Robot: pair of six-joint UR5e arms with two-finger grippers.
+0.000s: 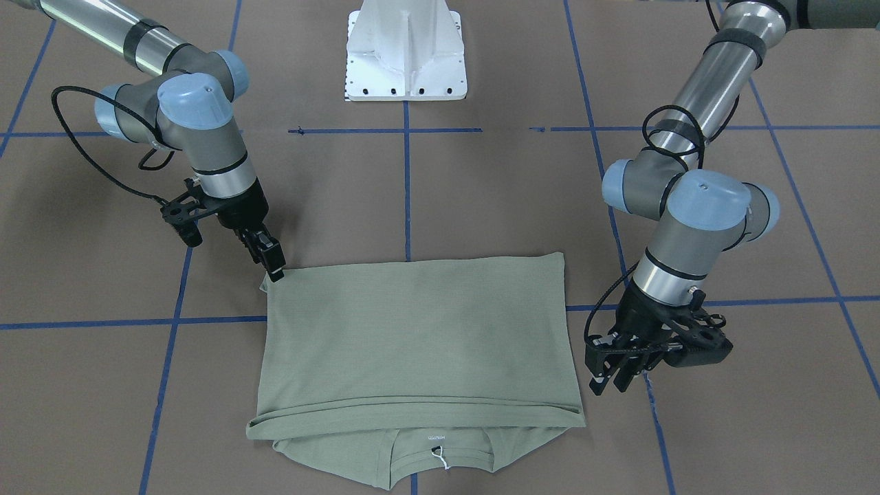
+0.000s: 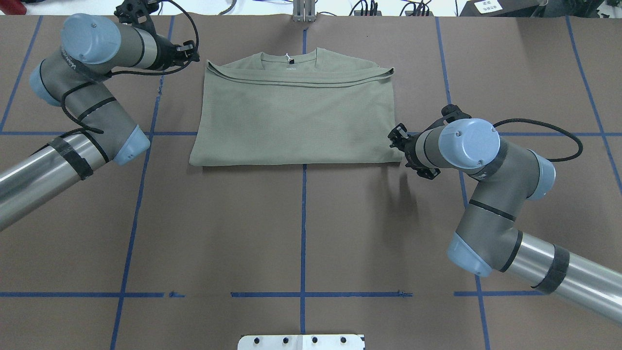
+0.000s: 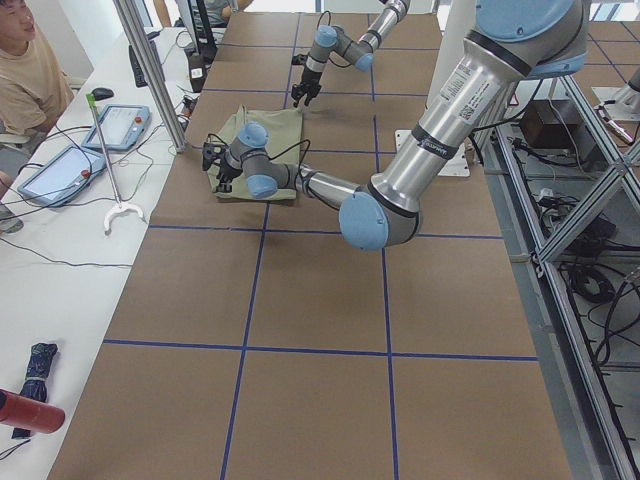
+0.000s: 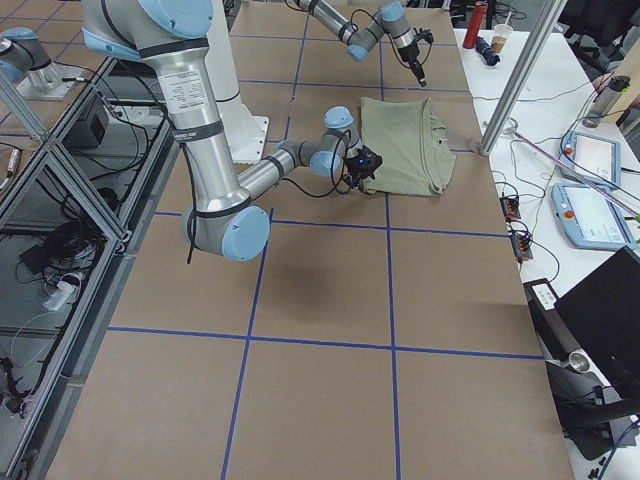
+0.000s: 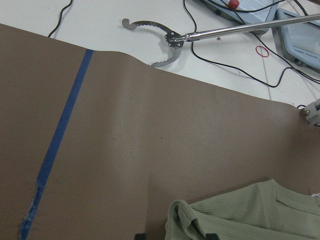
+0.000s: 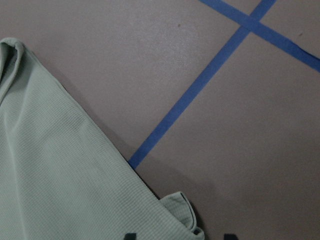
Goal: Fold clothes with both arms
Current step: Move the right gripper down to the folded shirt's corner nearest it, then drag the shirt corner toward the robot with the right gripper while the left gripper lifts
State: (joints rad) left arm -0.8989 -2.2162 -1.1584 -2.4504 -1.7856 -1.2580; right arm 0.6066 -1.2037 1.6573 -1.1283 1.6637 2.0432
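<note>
A pale sage-green long-sleeved knit shirt [image 2: 296, 121] lies folded into a neat rectangle on a brown tabletop [image 2: 301, 218] crossed by blue tape lines [image 2: 303, 233]. Taking the overhead view as the clock face, the shirt sits toward 12 o'clock on the tabletop. Its ribbed round collar [image 2: 291, 56] and white neck label [image 1: 432, 436] peek out past the fold at the shirt's 12 o'clock edge. The fabric is smooth, with a doubled fold ridge just below the collar.

The black left fingers [image 1: 598, 381], on the silver-grey left arm [image 2: 87, 121], hang just beside the shirt's 10 o'clock corner, parted and gripping nothing. The black right fingers [image 1: 273, 265], on the right arm [image 2: 486, 160], meet the 4 o'clock corner. They are spread wide, with the corner lying loose between their tips.

A white pedestal base [image 1: 407, 51] stands at 6 o'clock, well apart from the shirt. Beyond the tabletop's 12 o'clock edge lie cables and a silver toothed grabber claw [image 5: 165, 37].
</note>
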